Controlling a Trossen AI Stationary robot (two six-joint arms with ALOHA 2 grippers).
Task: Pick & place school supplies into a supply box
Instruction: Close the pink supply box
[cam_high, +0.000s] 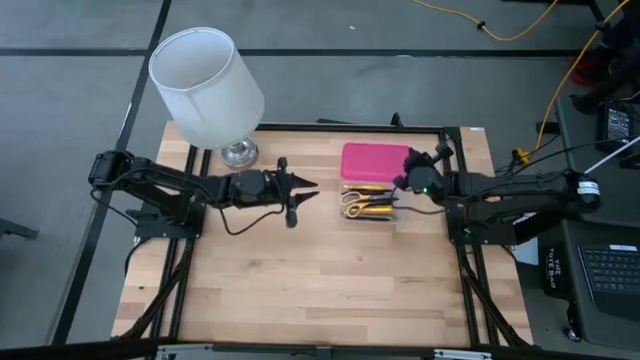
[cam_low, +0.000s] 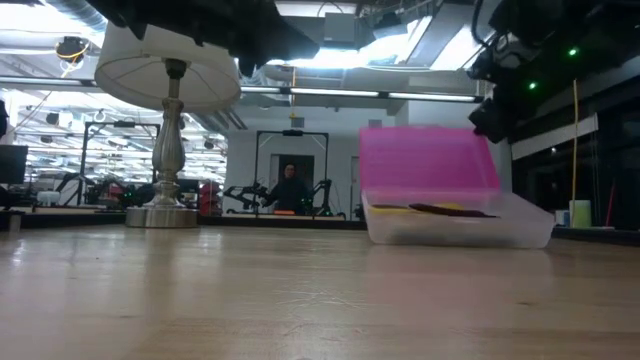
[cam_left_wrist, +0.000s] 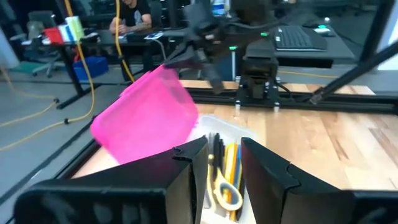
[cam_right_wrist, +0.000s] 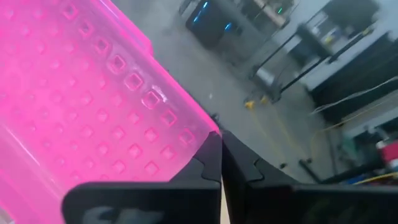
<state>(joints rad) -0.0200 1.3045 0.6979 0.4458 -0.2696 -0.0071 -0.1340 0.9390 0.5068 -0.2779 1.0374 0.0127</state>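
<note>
Supply box (cam_high: 372, 185) sits right of table centre, pink lid (cam_high: 375, 161) raised, scissors (cam_high: 356, 203) and pens inside base. Right gripper (cam_high: 412, 173) fingers together at lid corner, likely ready to swing it closed. Left gripper (cam_high: 306, 192) parted, empty, waiting nearby.

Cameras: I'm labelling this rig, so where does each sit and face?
High: overhead, straight down on table; both arms show.
Low: table height, looking across at box and lamp; arms overhead.
Left wrist: past open left gripper toward box, scissors.
Right wrist: shut right gripper beside pink lid.
All four share the box.
</note>
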